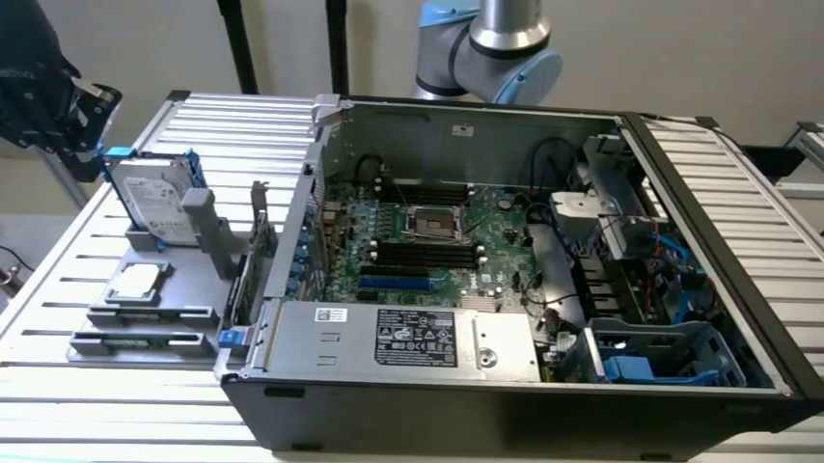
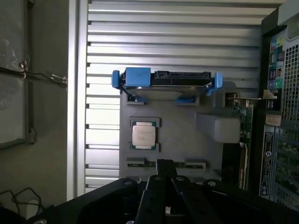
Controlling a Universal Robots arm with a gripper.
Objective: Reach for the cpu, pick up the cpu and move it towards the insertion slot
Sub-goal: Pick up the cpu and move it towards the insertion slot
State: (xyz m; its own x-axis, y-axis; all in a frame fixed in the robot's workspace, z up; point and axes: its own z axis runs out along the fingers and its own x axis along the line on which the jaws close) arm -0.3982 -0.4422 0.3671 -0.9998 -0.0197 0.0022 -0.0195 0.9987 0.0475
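Note:
The cpu (image 2: 143,135), a small square chip with a silvery top, lies flat in a recess of the grey holder plate (image 2: 187,140). In the exterior view the cpu (image 1: 138,283) is on that plate at the left, outside the computer case. The insertion slot (image 1: 431,224), a shiny metal frame with a dark centre, sits on the motherboard inside the open case. My gripper (image 2: 166,164) hangs well above the plate, its dark fingers pressed together with nothing between them. Its tips are on the side of the cpu away from the hard drive. It touches nothing.
A silver hard drive with blue brackets (image 1: 152,198) stands upright on the plate behind the cpu. A grey block (image 1: 200,217) and a circuit card (image 1: 258,241) rise beside it. The case wall (image 1: 296,241) separates the plate from the motherboard. The arm's joints (image 1: 489,48) stand behind the case.

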